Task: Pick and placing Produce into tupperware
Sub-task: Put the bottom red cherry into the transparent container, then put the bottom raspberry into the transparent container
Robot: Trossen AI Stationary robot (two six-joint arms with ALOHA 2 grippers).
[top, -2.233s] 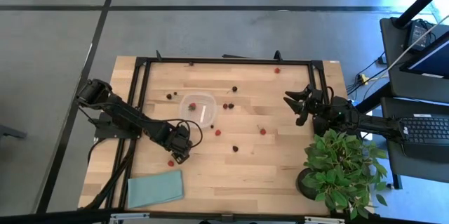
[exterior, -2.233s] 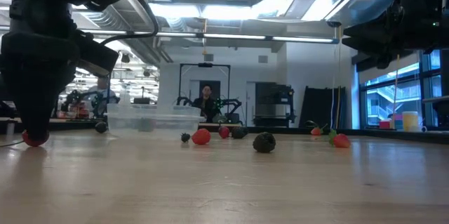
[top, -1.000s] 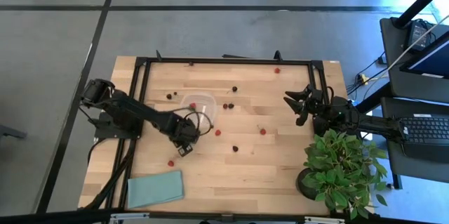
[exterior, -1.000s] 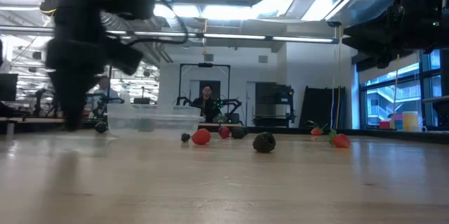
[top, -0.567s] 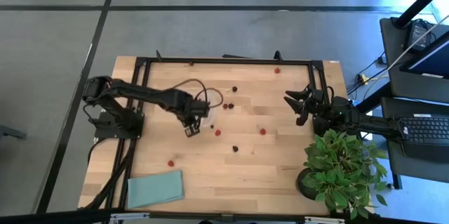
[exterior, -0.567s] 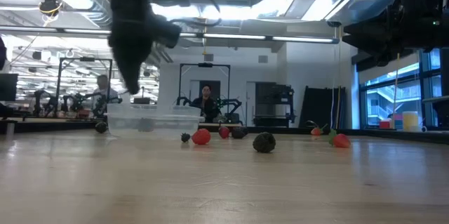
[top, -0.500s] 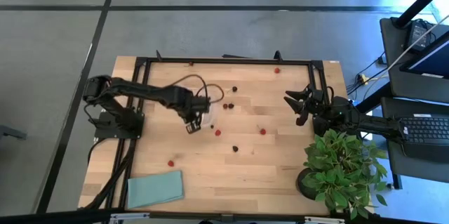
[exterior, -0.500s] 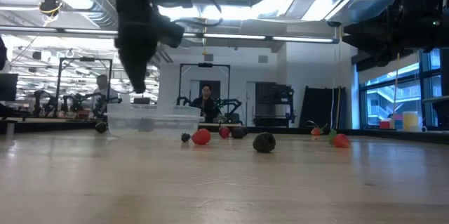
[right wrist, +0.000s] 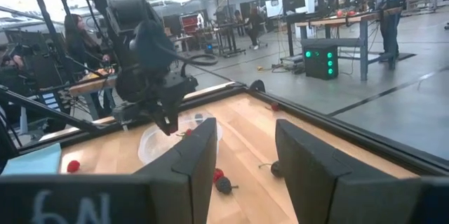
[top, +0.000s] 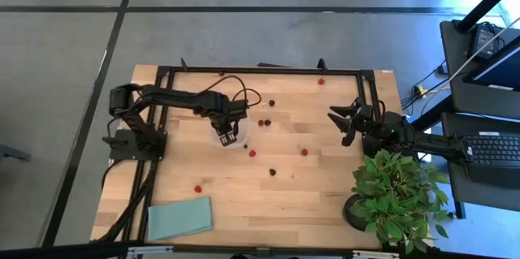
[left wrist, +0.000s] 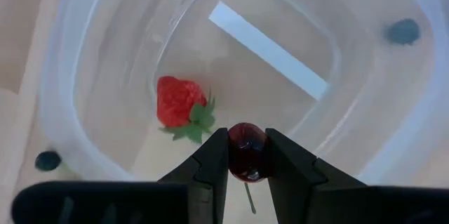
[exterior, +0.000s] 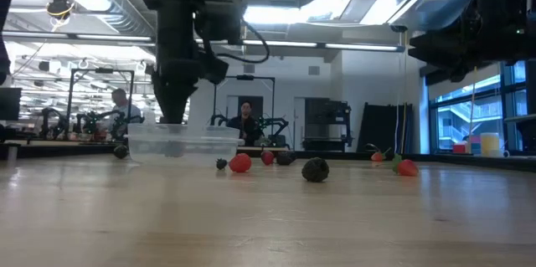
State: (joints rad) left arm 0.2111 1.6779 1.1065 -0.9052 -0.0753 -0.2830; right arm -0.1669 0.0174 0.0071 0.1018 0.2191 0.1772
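The clear tupperware (left wrist: 64,115) stands on the table's far left part, with a red strawberry (left wrist: 178,100) lying inside it. My left gripper (top: 227,138) hangs right over it, pointing down, shut on a dark red cherry-like piece of produce (left wrist: 247,151). In the low view that gripper (exterior: 172,115) is just above the tupperware (exterior: 186,143). My right gripper (top: 342,122) waits at the table's right edge, level; it (right wrist: 245,131) is open with nothing between its fingers. My left gripper pinches the dark red piece by its two sides (left wrist: 233,155) between its two fingertips (left wrist: 212,162). The fingers come from above, pointing down. The piece is lifted clear over the inside of the tupperware, beside the strawberry, with a thin stem (left wrist: 249,197) sticking out of it.
Loose red and dark pieces lie scattered: (top: 253,153), (top: 273,171), (top: 305,152), (top: 197,187), (top: 263,122). A teal cloth (top: 180,217) lies at the near left corner, and a potted plant (top: 396,190) stands at the near right. A black frame (top: 260,71) borders the table.
My left gripper has carried the dark piece from the table's near left part toward the far edge and a little to the right, rising slightly and turning about its own axis, and now stands over the tupperware. It has closed on the piece.
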